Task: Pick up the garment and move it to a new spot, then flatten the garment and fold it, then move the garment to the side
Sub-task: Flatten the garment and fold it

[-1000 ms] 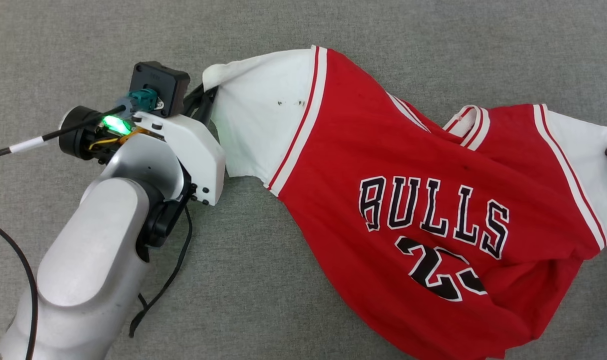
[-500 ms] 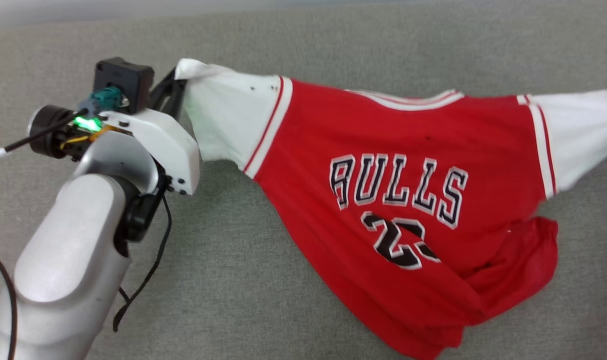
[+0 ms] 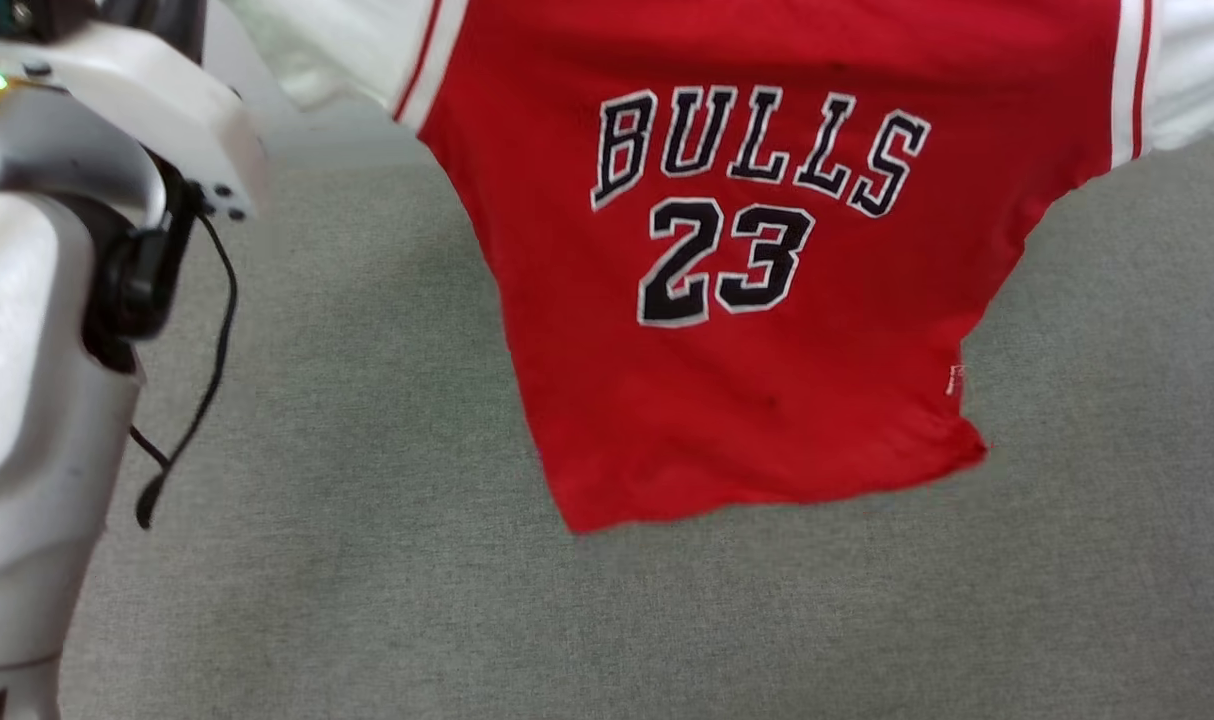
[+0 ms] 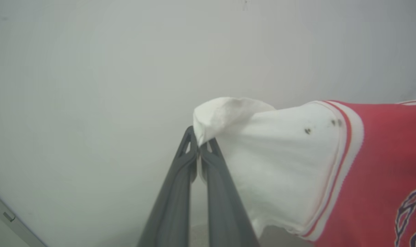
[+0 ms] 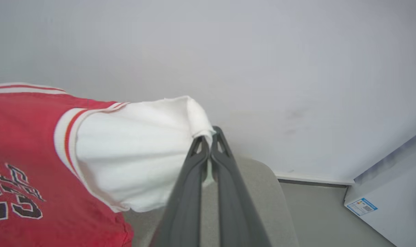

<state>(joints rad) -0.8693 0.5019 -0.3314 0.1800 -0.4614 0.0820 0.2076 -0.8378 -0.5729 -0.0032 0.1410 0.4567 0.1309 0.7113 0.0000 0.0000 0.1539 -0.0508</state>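
Observation:
The garment (image 3: pixel 747 380), a red jersey with white sleeves and black "BULLS 23" lettering, hangs spread out in the air above the grey table (image 3: pixel 367 600), front facing me, hem free. In the left wrist view my left gripper (image 4: pixel 198 145) is shut on the tip of one white sleeve (image 4: pixel 280 164). Over in the right wrist view my right gripper (image 5: pixel 209 142) is shut on the tip of the other white sleeve (image 5: pixel 132 151). The left arm (image 3: pixel 37 330) fills the left edge of the head view; its fingertips lie above the frame there.
A pale wall stands behind the hanging jersey in both wrist views. The grey table's rounded far corner (image 5: pixel 262 192) shows under the right gripper, with floor and a white box bearing a blue label (image 5: pixel 362 206) beyond it.
The right gripper has closed on the right sleeve. Both arms have lifted the garment off the table, so it now hangs stretched between them. The head camera has tilted up too.

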